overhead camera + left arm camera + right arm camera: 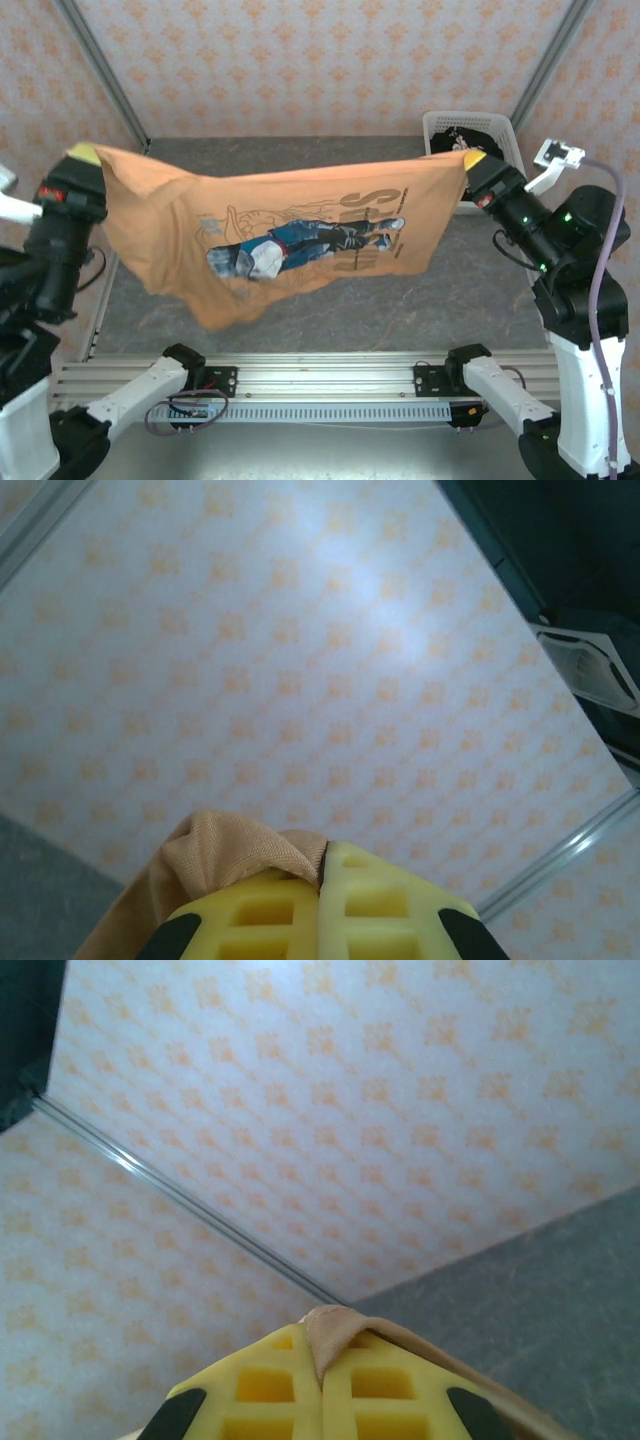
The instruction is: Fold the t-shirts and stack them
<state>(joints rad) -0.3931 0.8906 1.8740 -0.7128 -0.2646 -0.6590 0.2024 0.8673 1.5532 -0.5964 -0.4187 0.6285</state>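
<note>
Top external view: the light orange-tan t-shirt point(300, 235) hangs stretched in the air between the two arms, above the grey table point(420, 310). Its blue-and-white chest print faces the camera and runs sideways. The left gripper point(83, 155) pinches one upper corner at the left and the right gripper point(474, 160) pinches the other at the right (both are clamped tight on cloth, no gap to be seen). The shirt's lower left part sags in a loose fold toward the arm bases; whether it touches the table I cannot tell. Just behind the right gripper, at the table's far right corner, the white lattice basket point(437, 120) holds the black t-shirt point(468, 140), bunched up with a bit of pale print showing. From the left wrist, a tan fold bulges out beside the closed yellow pads point(270, 910). From the right wrist, a small tan tuft pokes up at the seam between the pads.
</note>
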